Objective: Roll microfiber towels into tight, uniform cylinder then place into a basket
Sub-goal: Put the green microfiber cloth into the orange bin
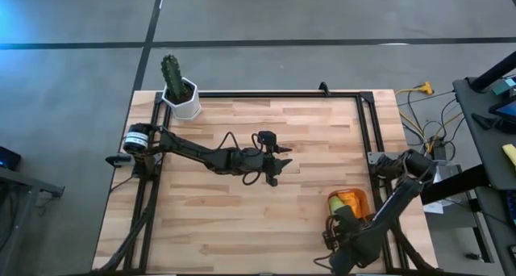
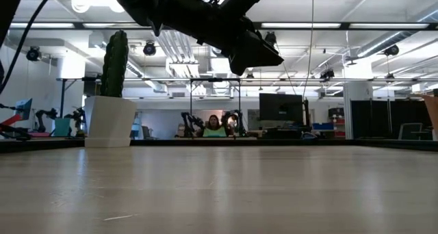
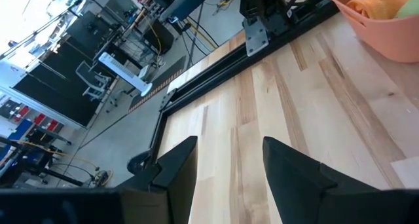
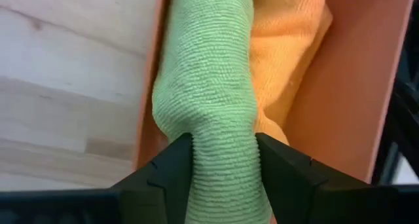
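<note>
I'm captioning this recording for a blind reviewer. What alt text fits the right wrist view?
A rolled lime green towel lies lengthwise in the terracotta basket, between the right pincer's two dark fingers, which sit against its sides. A bright orange towel lies beside it in the basket, which rests on the light wooden table.

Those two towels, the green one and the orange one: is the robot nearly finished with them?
Nearly. The rolled bright orange microfiber towel already lies in the terracotta plastic basket. The rolled lime green microfiber towel lies beside it, with the right gripper straddling its end, fingers apart. What seems left is pulling that gripper away. The left gripper hangs open above mid-table.
</note>
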